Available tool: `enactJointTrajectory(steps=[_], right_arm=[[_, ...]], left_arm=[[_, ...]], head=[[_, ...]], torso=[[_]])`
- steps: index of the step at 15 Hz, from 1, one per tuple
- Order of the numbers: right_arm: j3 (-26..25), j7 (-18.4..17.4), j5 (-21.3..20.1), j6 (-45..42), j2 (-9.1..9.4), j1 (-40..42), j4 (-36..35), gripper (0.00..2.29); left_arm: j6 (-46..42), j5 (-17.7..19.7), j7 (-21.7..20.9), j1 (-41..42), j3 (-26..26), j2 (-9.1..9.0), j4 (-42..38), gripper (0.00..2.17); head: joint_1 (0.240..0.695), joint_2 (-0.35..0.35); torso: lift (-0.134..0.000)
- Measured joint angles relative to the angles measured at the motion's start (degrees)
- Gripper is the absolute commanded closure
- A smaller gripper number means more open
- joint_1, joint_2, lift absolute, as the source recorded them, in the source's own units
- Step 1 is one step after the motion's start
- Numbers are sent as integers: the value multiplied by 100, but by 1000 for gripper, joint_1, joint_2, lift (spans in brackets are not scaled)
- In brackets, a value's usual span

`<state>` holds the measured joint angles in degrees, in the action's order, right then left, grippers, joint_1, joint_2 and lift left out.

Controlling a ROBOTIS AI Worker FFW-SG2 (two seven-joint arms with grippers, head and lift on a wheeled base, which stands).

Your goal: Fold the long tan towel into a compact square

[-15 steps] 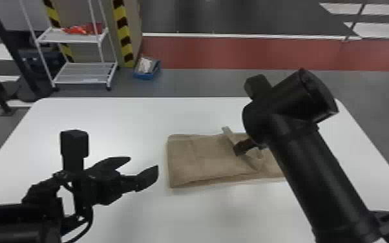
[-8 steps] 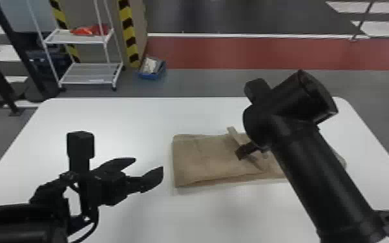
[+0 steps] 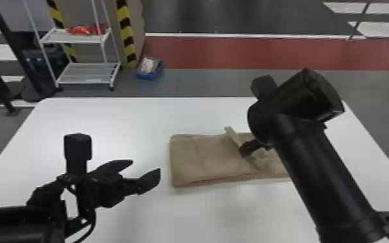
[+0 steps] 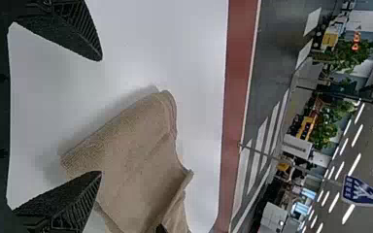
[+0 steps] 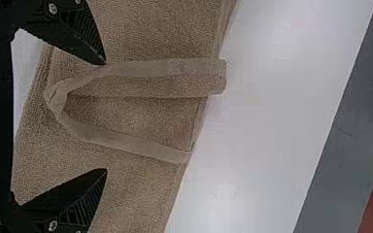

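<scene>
A tan towel is lying folded on a white table, with the robot's right gripper hanging over its creased middle and the left gripper hovering near its left end, both holding their fingers apart.

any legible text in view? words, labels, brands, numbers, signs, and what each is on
Nothing I can quote.
Blue hanging sign: white markings, too blurred to read.
Orange lit marks in the background: too small to tell if they are text.
Pale label on the white cart's lower shelf: too small to read.
Tan towel: no lettering on the parts in view.
</scene>
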<state>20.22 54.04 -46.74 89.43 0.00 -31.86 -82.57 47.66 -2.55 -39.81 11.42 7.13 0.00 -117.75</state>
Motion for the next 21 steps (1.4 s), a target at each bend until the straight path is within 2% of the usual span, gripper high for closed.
enactJointTrajectory(steps=[2,4,7,9,11,15,21], right_arm=[[-188,117,-162,0,0,78,-75,97],[-280,62,-132,0,0,148,-195,97],[-160,74,-123,0,0,152,-239,93],[-96,289,-264,0,0,130,-240,97],[-161,627,-605,0,0,140,-225,97],[-291,1070,-1045,0,0,272,-217,97],[-330,864,-1056,0,0,263,-164,97]], left_arm=[[-48,0,0,-7,-1,0,44,46],[-101,0,1,-30,-6,0,78,49],[-111,0,0,-20,-6,0,83,70],[-114,0,0,4,21,0,79,70],[-137,0,-2,-1,33,0,99,70],[-217,0,0,-51,-38,0,216,73],[-235,0,0,-41,-23,0,228,76]], head=[[695,-20],[695,-25],[695,-18],[695,-11],[695,-16],[695,-31],[695,-44]], torso=[[-124],[-124],[-124],[-124],[-124],[-124],[-124]])
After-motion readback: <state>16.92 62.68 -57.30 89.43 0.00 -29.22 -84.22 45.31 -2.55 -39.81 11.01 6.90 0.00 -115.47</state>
